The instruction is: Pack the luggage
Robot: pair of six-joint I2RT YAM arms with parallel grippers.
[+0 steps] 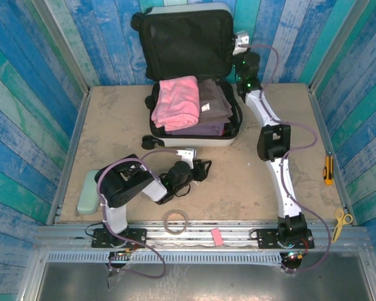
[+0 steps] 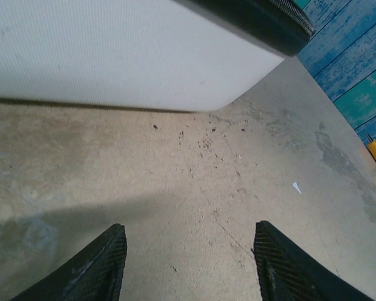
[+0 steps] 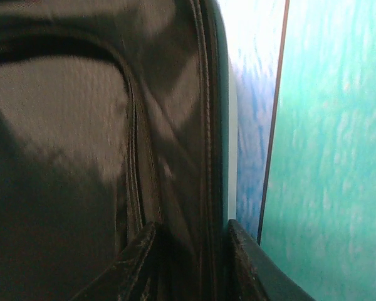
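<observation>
At lower centre-left of the top view, the left end effector (image 1: 203,169) lies low over the tabletop (image 1: 113,125). Its 2 fingers (image 2: 100,269) are spread with nothing between them. The luggage (image 1: 194,142) sits open at upper centre, its lid upright against the back wall. A pink towel (image 1: 175,100) and folded grey clothes (image 1: 214,103) are in its base. At the lid's right edge, the right end effector (image 3: 192,224) pinches the rim.

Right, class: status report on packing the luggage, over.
Left gripper open, empty, over table before the luggage. Right gripper straddling right edge of raised lid, grip unclear. Pink towel and grey clothes inside; nothing blocking lid.
</observation>
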